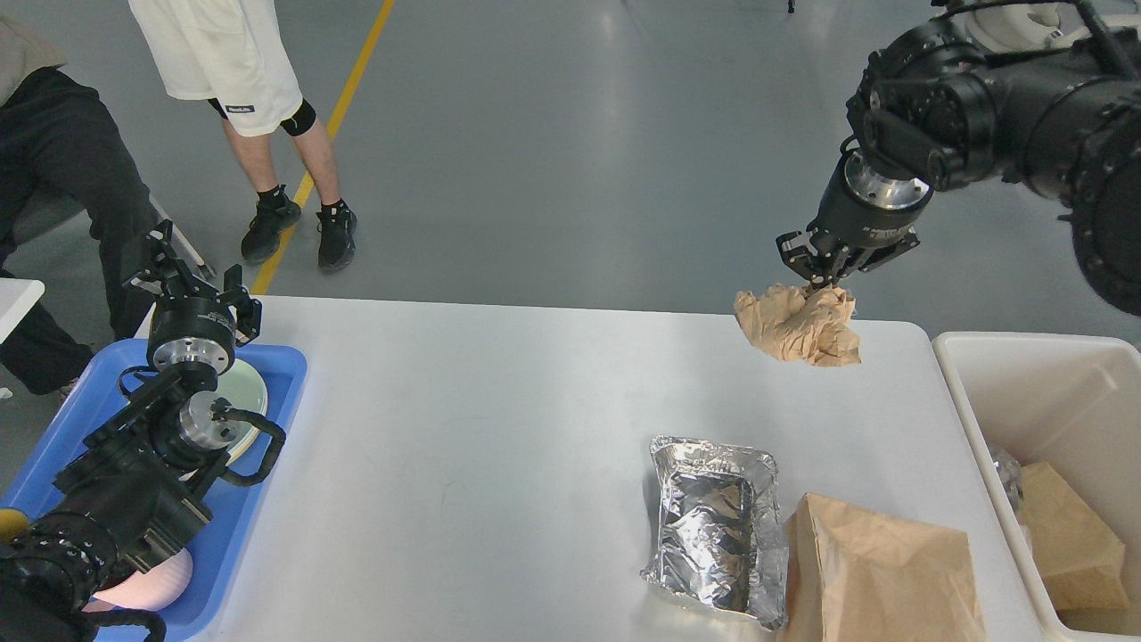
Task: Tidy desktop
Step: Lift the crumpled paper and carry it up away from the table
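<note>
Right gripper [824, 275] pinching crumpled brown paper [798, 325] above desktop's [499, 419] far right corner, left gripper [189, 272] spread, empty, over blue tray [272, 392]

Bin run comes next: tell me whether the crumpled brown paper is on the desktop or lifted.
Lifted. The crumpled brown paper hangs from the right pincer, clear above the desktop.

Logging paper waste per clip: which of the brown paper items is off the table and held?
The crumpled brown paper wad, hanging from the right gripper above the white desktop. The flat brown paper bag lies on the desktop beside the foil tray.
</note>
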Robot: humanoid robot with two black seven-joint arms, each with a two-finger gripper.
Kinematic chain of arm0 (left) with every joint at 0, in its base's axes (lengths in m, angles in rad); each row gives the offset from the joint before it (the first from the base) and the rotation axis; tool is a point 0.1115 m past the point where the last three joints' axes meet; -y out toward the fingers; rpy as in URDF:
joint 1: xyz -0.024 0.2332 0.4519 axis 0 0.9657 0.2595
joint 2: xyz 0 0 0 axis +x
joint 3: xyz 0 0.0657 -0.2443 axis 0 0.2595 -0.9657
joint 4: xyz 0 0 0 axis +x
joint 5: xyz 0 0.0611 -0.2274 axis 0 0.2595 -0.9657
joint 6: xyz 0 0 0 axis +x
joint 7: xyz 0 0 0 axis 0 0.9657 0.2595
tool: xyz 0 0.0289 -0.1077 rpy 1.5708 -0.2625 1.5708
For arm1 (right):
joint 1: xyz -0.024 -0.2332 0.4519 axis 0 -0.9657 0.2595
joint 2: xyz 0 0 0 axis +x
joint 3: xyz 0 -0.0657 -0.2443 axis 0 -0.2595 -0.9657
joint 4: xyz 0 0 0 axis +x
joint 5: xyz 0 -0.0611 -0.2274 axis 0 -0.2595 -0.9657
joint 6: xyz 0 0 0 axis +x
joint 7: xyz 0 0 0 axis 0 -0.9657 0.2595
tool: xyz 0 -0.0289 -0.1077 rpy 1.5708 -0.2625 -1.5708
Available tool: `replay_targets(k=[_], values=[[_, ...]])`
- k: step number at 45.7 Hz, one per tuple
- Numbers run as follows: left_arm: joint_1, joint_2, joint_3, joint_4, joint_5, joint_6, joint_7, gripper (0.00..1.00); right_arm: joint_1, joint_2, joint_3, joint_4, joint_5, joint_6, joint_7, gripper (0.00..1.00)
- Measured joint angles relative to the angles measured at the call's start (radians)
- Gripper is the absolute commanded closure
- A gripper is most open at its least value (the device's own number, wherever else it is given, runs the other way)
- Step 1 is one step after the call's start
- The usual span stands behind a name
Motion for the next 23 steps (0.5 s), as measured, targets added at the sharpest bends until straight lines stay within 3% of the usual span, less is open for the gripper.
replay_targets(k=[23], values=[[0.000, 0.000, 0.000, 0.000, 0.000, 0.000, 0.000, 0.04, 0.324, -0.082, 0.013, 0.039, -0.001, 0.001, 0.000, 1.00]])
